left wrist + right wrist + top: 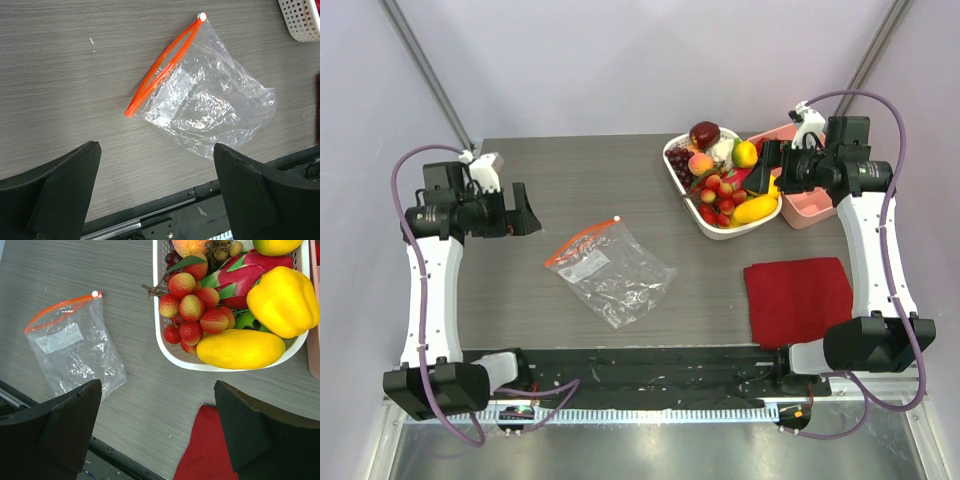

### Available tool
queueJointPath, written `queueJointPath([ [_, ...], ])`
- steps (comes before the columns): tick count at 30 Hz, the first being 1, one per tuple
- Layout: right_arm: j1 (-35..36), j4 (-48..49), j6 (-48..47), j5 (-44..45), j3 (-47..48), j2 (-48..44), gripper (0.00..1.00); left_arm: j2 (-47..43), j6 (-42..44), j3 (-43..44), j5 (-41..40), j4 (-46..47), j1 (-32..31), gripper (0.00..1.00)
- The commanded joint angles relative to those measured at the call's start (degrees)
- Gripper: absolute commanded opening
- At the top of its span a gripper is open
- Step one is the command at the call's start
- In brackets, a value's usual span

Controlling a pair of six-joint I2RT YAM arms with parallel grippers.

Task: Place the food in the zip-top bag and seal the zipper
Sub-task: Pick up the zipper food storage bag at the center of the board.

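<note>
Left fingers (526, 212) are spread wide with nothing held, over the left of the tabletop (510, 300). The zip-top bag (615, 270) is laid flat mid-tabletop, with its zipper (582, 240) on the far-left side and the white tip farthest. In both wrist views are the zipper's strips seen bowed apart. Bare tabletop is left all round the bag. The food (725, 190) is heaped in the white basket (732, 234) at the far edge, well apart from the bag. The yellow mango (240, 349) and yellow pepper (282, 300) are resolved in the right wrist view. Right fingers (760, 178) are spread and empty above the basket. The pink tray (810, 212), just beside the basket, is seen properly only from the top. The red cloth (798, 300) is laid toward the near edge.
</note>
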Motion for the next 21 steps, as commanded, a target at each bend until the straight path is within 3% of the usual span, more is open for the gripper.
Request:
queueJointPath([
  [1, -0.1, 0.7, -0.7, -1.9, 0.1, 0.1, 1.00, 1.0, 2.7, -0.5, 2.1, 2.8, 0.1, 1.00],
  [15, 1.3, 1.2, 0.0, -3.2, -0.8, 1.8, 1.00, 16.0, 8.0, -4.3, 18.9, 11.5, -0.3, 1.00],
  [21, 1.4, 0.9, -0.5, -3.2, -0.9, 2.1, 1.00, 24.7, 13.4, -3.9, 23.9, 7.4, 0.7, 1.00],
])
